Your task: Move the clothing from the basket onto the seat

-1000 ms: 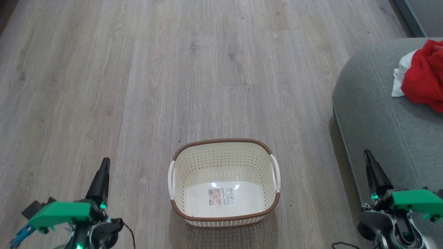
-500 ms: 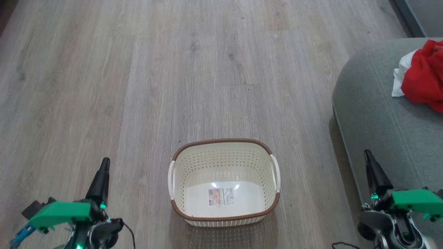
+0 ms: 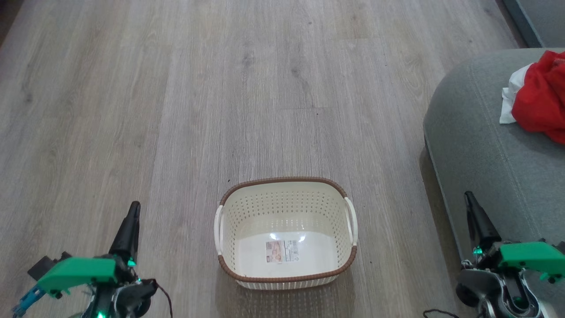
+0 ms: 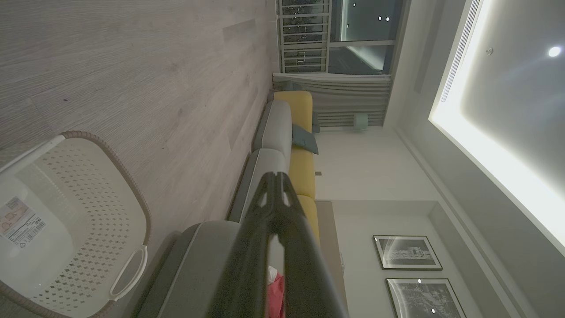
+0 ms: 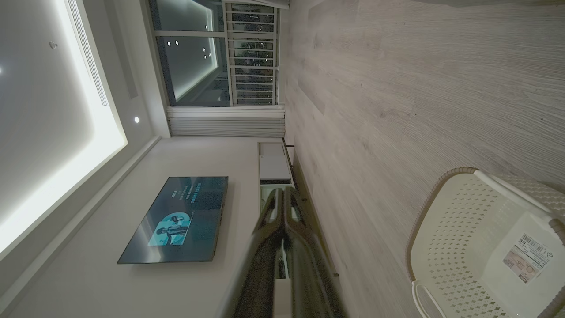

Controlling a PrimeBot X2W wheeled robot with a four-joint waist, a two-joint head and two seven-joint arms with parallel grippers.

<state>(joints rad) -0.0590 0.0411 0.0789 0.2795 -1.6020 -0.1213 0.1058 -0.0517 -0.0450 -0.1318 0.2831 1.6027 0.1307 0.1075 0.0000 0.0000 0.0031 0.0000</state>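
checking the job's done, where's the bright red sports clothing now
Head view: the bright red clothing lies bunched on the large grey fabric seat at far right, apart from the cream perforated basket.

Nothing reads clearly: the label sticker (image 3: 282,251) inside the basket (image 3: 284,180), right of the fingers of the left gripper (image 3: 134,206), carries tiny print; the television (image 5: 176,218) caption is blurred.

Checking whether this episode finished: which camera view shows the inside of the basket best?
The head view: the whole basket is seen from above, its floor bare except for a label sticker. The left wrist view and right wrist view each show it sideways and cut off at the frame edge, with the same sticker.
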